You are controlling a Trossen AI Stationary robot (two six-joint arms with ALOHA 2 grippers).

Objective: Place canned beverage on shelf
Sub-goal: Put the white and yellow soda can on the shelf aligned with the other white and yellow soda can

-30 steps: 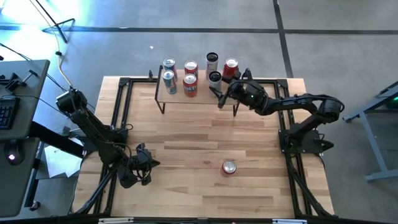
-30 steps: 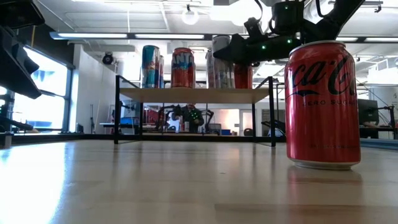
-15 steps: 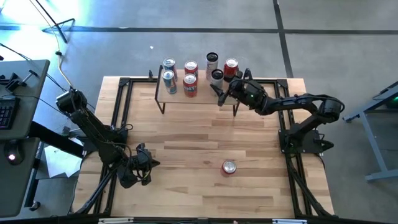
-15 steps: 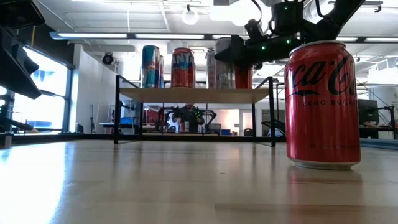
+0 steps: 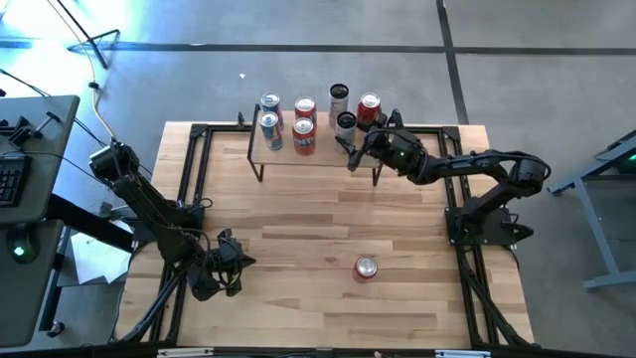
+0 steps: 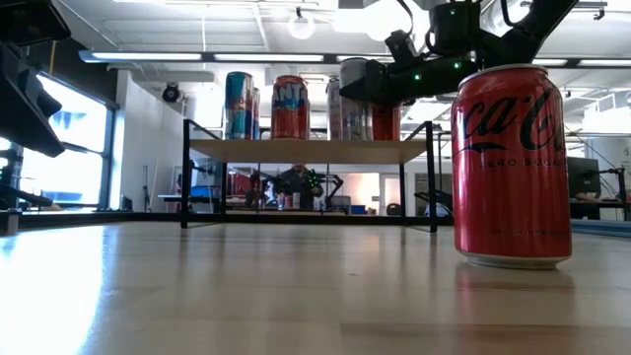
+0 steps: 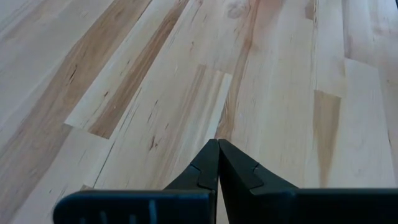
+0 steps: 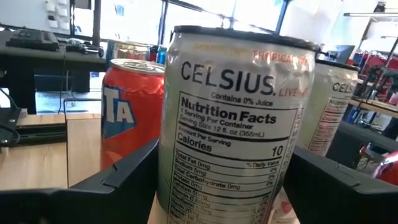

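A silver Celsius can (image 8: pixel 227 118) stands upright over the right part of the shelf (image 5: pixel 323 151), with my right gripper (image 5: pixel 350 139) shut on it. Several other cans stand on the shelf (image 6: pixel 306 150), among them an orange one (image 8: pixel 127 106) and a second Celsius can (image 8: pixel 329 106). A red Coca-Cola can (image 5: pixel 366 268) stands upright on its base on the tabletop, near the front right. My left gripper (image 7: pixel 218 143) is shut, with nothing in it, low over the table's near left part (image 5: pixel 235 263). My right gripper pinches the silver can's round wall (image 8: pixel 168 180) between its two fingers (image 8: pixel 124 177), one on each side, near the can's middle. The fingers come level from the table's right side. The can is upright; I cannot tell whether its base is on the shelf top.
The shelf stands on thin black legs (image 6: pixel 185 177) at the table's far edge. Black frame rails (image 5: pixel 199 169) run along the table's left and right sides. Bare wood lies between the shelf and the red can (image 6: pixel 513 163).
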